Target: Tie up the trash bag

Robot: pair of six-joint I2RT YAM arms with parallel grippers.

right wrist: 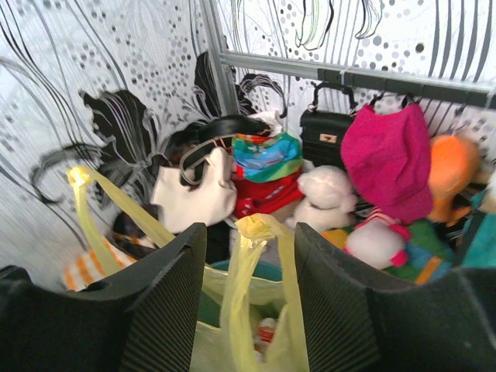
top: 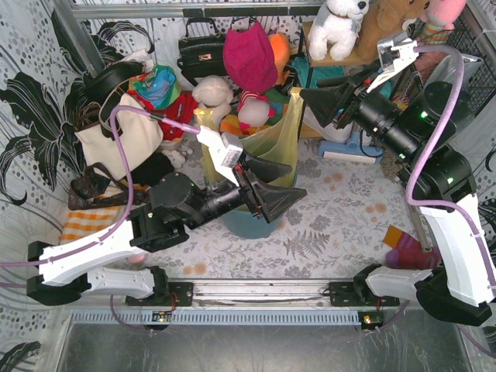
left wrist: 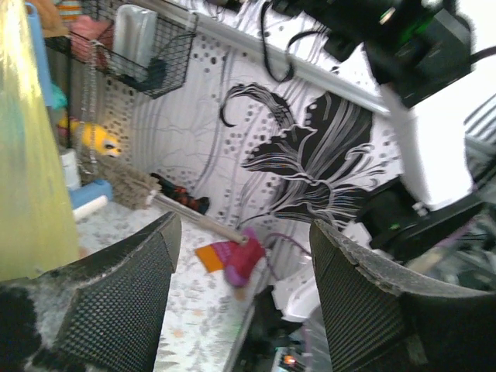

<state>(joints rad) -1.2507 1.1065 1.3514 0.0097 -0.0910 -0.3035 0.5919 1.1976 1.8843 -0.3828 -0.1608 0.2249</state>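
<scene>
The yellow trash bag point(top: 271, 139) stands in a teal round bin point(top: 248, 225) at the table's middle, its two handles raised. The right handle loop point(right wrist: 263, 229) stands upright between my right gripper's point(right wrist: 249, 232) fingers, which are apart with a gap on each side; the other handle point(right wrist: 77, 177) rises to the left. In the top view my right gripper point(top: 318, 105) hovers by the bag's right handle. My left gripper point(top: 294, 182) is open over the bin's near side, with nothing between its fingers point(left wrist: 132, 294). The bag's yellow wall point(left wrist: 27, 155) fills the left edge of its view.
Behind the bin lie a cream tote bag point(top: 128, 136), a black handbag point(top: 201, 50), a magenta hat point(top: 249, 54) and plush toys point(top: 337, 27). A pink-and-orange cloth point(top: 403, 248) lies at the right near the right arm's base. A wire basket point(left wrist: 139, 46) hangs on the wall.
</scene>
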